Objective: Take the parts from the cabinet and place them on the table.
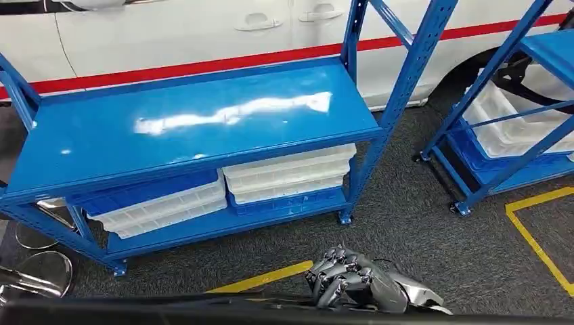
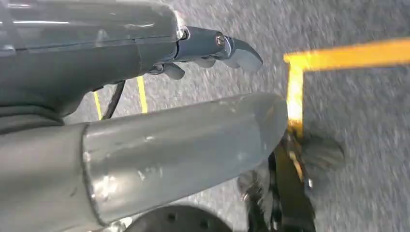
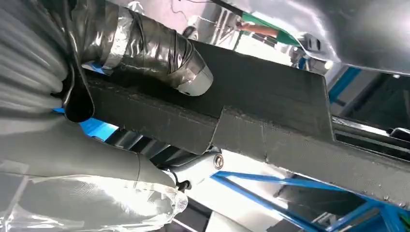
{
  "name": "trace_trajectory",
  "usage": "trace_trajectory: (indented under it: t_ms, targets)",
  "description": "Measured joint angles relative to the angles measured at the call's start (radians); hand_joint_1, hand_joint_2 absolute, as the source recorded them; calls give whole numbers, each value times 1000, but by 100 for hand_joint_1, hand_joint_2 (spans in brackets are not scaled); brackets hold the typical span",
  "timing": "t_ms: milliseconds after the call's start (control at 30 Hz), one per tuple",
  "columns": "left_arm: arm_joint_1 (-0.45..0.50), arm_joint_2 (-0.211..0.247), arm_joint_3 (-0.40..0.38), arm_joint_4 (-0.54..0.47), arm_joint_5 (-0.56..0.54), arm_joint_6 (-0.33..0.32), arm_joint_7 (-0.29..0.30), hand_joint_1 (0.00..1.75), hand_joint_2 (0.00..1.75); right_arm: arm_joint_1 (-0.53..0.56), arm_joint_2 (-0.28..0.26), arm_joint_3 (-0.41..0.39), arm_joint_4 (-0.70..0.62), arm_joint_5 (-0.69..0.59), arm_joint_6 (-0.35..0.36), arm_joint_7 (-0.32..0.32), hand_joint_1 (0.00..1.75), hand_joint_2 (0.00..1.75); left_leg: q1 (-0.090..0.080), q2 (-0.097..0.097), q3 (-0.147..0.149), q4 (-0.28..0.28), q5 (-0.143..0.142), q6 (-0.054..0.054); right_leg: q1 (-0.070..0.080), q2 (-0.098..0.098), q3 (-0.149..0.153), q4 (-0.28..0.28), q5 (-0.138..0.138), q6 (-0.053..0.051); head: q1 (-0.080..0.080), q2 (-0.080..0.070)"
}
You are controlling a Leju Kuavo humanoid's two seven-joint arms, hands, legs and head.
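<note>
The right hand [image 3: 96, 96] grasps a dark flat panel [image 3: 270, 111] before the blue rack [image 1: 189, 128]; the left hand [image 2: 145, 96] seems released, its fingers apart.

2 blue racks [image 1: 189, 128] [image 1: 541, 54], approx. 4 white bin stacks, 1 white car [image 1: 203, 27], 1 dark panel [image 3: 251, 111].

1. White car [image 1: 203, 34] with a red stripe, parked just behind the blue rack [image 1: 183, 128].
2. Yellow floor tape [image 1: 267, 276] on grey carpet, in front of the rack.
3. Second blue rack [image 1: 514, 115] to the right, holding white bins [image 1: 504, 125].
</note>
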Motion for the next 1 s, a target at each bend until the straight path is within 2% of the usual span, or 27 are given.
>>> trace_trajectory:
  t_ms: [33, 100, 133, 167, 233, 267, 300, 333, 400, 433, 467, 500, 533, 600, 633, 667, 700, 767, 800, 833, 867, 900, 933, 967, 1000]
  targets:
    - [0, 0, 0, 0, 0, -1, -2, 0, 0, 0, 0, 0, 0, 0, 0, 0, 175, 175, 1, 0, -5, 2, 3, -3, -3, 0, 52, -71, 34, 0, 0, 0]
    - [0, 0, 0, 0, 0, -2, -3, 0, 0, -1, -1, 0, 0, 0, 0, 0, 175, 175, 4, -1, -8, 4, 10, -12, -6, 0, 185, -279, 105, -3, 0, 0]
    - [0, 0, 0, 0, 0, -2, -3, 0, 0, -3, -1, 0, 0, 0, 0, 0, 175, 175, 1, -2, -13, 5, 14, -18, -1, 1, 205, -320, 89, -7, 0, 0]
    - [-1, 0, 0, 0, 0, -2, -3, 0, 0, -3, -1, 0, 0, 0, 0, 0, 175, 175, 1, -1, -17, 9, 18, -25, 4, 4, 194, -320, 97, -15, 0, 0]
    - [-1, 0, 0, 0, 0, -2, -3, 0, 0, -2, -1, 0, 0, 0, -1, -1, 175, 175, 3, -1, -19, 4, 27, -39, 10, 4, 187, -313, 101, -23, 0, 0]
    - [0, 0, 0, 0, 0, -2, -3, 0, 0, -2, -1, 0, 0, 0, -1, -1, 175, 175, 2, -1, -21, 3, 33, -48, 11, 3, 182, -317, 109, -34, 0, 0]
    - [0, 0, 1, 0, 0, -2, -3, 0, 0, -3, -2, 0, 0, 0, -1, 0, 175, 175, 6, -2, -27, 15, 15, -52, 2, -2, 180, -324, 119, -48, 0, 0]
    - [0, 0, 1, 0, 0, -3, -4, 0, 0, -3, -2, 0, 0, 0, -2, -1, 175, 175, 6, -4, -47, 54, -29, -52, 5, -3, 171, -324, 125, -57, 0, 0]
    - [0, 0, 1, 0, 0, -3, -14, 0, 0, -1, -2, 0, 0, 3, -7, -6, 175, 175, 6, -4, -111, 218, -130, -54, 11, -4, 151, -320, 137, -68, 0, 0]
    - [0, 2, 1, 0, -1, -5, -22, 0, 0, 3, -2, 0, 0, 3, -14, -10, 175, 175, 5, -5, -136, 289, -161, -55, 15, -5, 142, -319, 143, -69, 0, 0]
    - [1, 2, 1, 0, -2, -7, -28, 0, 0, 8, -2, -1, 0, 0, -19, -21, 175, 175, 5, -5, -144, 333, -173, -55, 19, -5, 130, -315, 149, -70, 0, 0]
    - [1, 3, 0, 0, -3, -8, -29, 0, 0, 13, -3, -5, 0, -7, -18, -29, 175, 175, 4, -5, -130, 323, -163, -52, 22, -5, 122, -311, 152, -70, 0, 0]
    - [2, 5, 1, 0, -5, -9, -31, 0, 0, 22, -5, -17, -3, -21, -4, -38, 175, 175, 3, -5, -88, 263, -131, -47, 25, -4, 114, -306, 155, -70, 0, 0]
    - [2, 8, 1, 0, -7, -14, -39, 0, 0, 43, -11, -64, -17, -45, 40, -45, 175, 175, -4, -7, 29, 79, -62, -29, 28, -3, 105, -299, 159, -68, 0, 0]
    - [2, 15, 1, 0, -10, -16, -42, 0, 0, 54, -11, -89, -24, -46, 58, -47, 175, 175, -10, -8, 63, 12, -69, -14, 28, -4, 103, -297, 162, -64, 0, 0]
    - [1, 15, 1, 0, -12, -18, -44, 0, 0, 61, -11, -105, -27, -46, 68, -48, 175, 175, -11, -7, 63, 2, -64, -17, 32, -4, 98, -290, 164, -60, 0, 0]
    - [3, 16, 0, 0, -13, -19, -46, 0, 0, 69, -11, -119, -31, -45, 76, -49, 175, 175, -15, -8, 60, 5, -62, -16, 28, -5, 96, -291, 168, -54, 0, 0]
    - [7, 22, 1, -1, -17, -19, -49, 0, 0, 92, -10, -135, -44, -35, 77, -50, 175, 175, -17, -8, 58, 1, -52, -6, 25, -5, 96, -294, 177, -41, 0, 0]
    - [9, 23, 1, -1, -20, -19, -52, 0, 0, 101, -10, -140, -51, -25, 74, -51, 175, 175, -4, -3, 58, -11, -38, -1, 26, -3, 92, -285, 169, -36, 0, 0]
    - [9, 23, 0, -1, -23, -21, -58, 0, 0, 110, -10, -143, -56, -15, 68, -51, 175, 175, -5, -1, 55, -12, -30, 5, 23, 3, 80, -259, 136, -28, 0, 0]
    - [8, 24, 0, -1, -24, -23, -60, 0, 0, 115, -10, -144, -58, -9, 62, -51, 175, 175, -5, 0, 47, -11, -26, 10, 20, 3, 56, -202, 85, -24, 0, 0]
    - [8, 26, 0, -1, -26, -26, -64, 0, 0, 120, -10, -144, -58, -5, 52, -51, 175, 175, -5, 2, 37, -7, -18, 11, 15, 3, 27, -120, 33, -18, 0, 0]
    - [8, 26, 0, -1, -28, -29, -67, 0, 0, 125, -10, -144, -58, -3, 44, -51, 175, 175, -6, 3, 26, -3, -15, 10, 9, 3, -1, -41, -6, -12, 0, 0]
    - [9, 26, 0, -1, -33, -33, -71, 0, 0, 128, -10, -144, -58, -1, 38, -51, 175, 175, -5, 4, 16, 2, -11, 8, 5, 2, -14, 6, -23, -7, 0, 0]
    - [9, 26, 0, -1, -34, -35, -77, 0, 0, 130, -10, -144, -58, 0, 34, -51, 175, 175, -4, 4, 8, 7, -8, 5, 0, 2, -5, 9, -16, -3, 0, 0]
